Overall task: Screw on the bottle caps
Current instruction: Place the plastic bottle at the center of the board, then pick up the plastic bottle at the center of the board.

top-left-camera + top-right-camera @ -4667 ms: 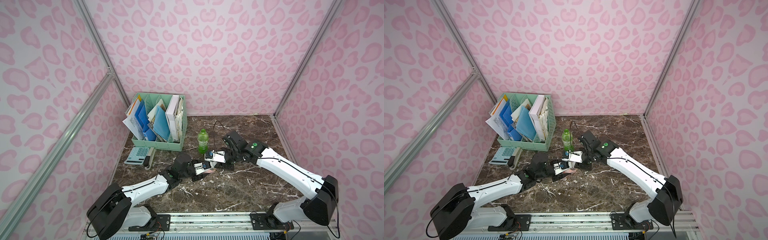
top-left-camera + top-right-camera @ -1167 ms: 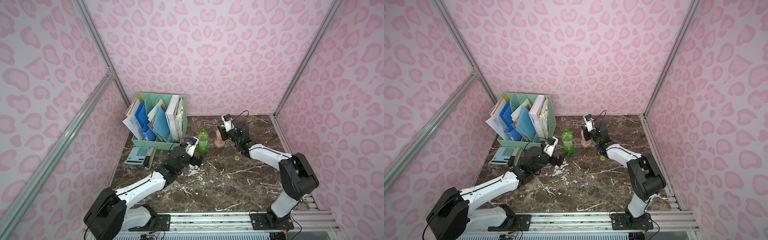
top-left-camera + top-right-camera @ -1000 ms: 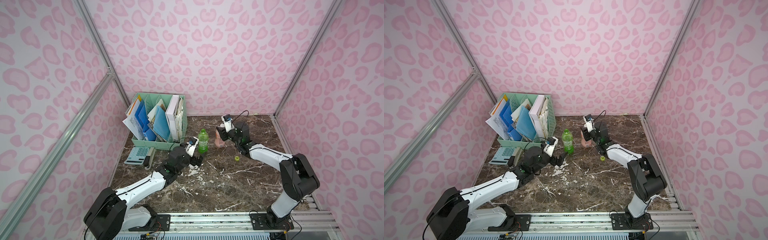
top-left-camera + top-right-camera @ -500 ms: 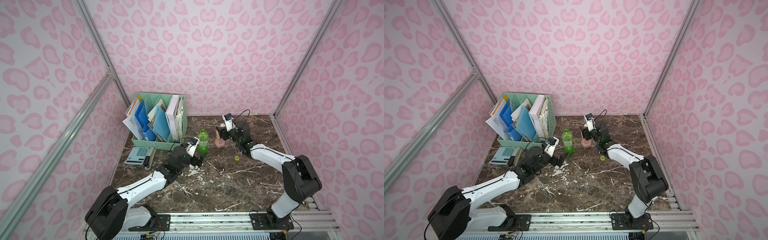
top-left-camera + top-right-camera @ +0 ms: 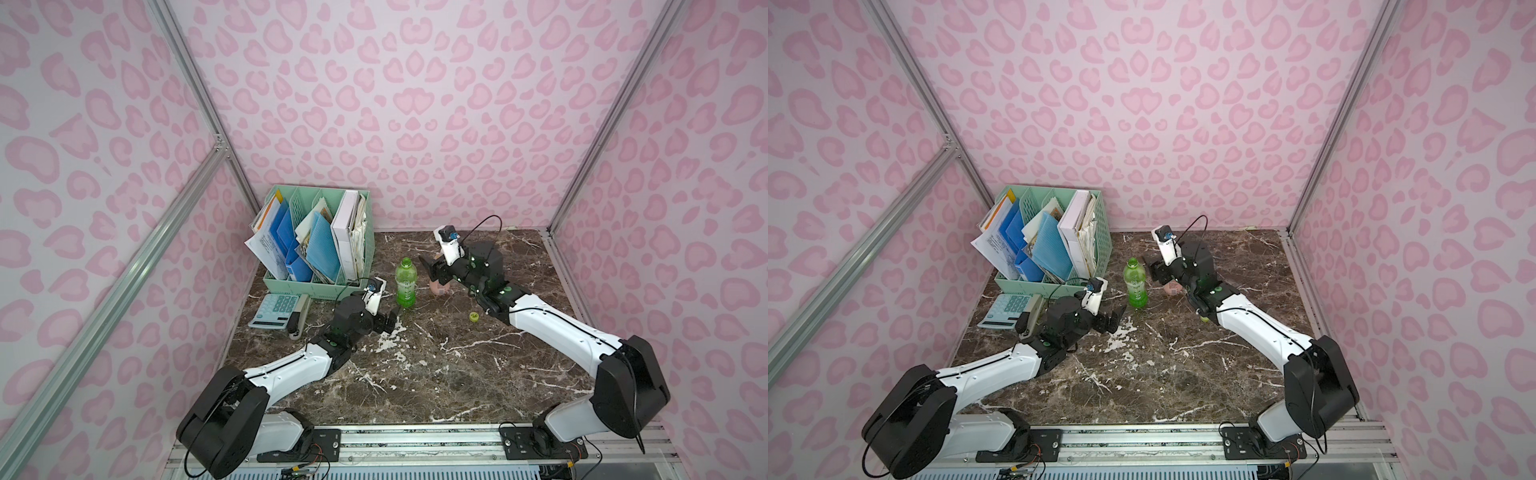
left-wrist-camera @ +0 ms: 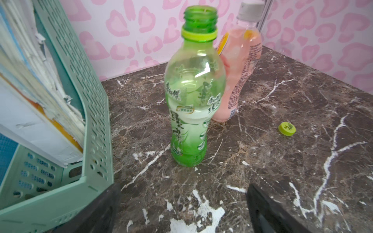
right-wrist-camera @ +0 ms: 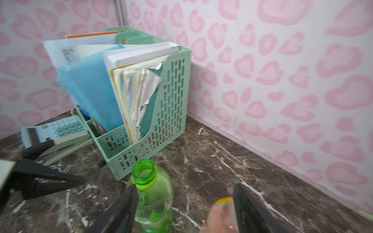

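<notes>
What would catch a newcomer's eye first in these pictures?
The uncapped green bottle stands mid-table, with a yellow-green cap lying loose nearby. Beside it stands a pink bottle with its white cap on. A mint file organizer stuffed with papers fills the back left corner.

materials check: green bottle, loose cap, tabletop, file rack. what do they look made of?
Green bottle: clear green-tinted plastic, glossy; see-through with bright highlights.
Loose cap: opaque yellow-green plastic, dull sheen, dark print on top.
Tabletop: brown marble look, white veins; real stone or laminate, cannot tell.
File rack: mint moulded plastic, matte, slotted walls.
</notes>
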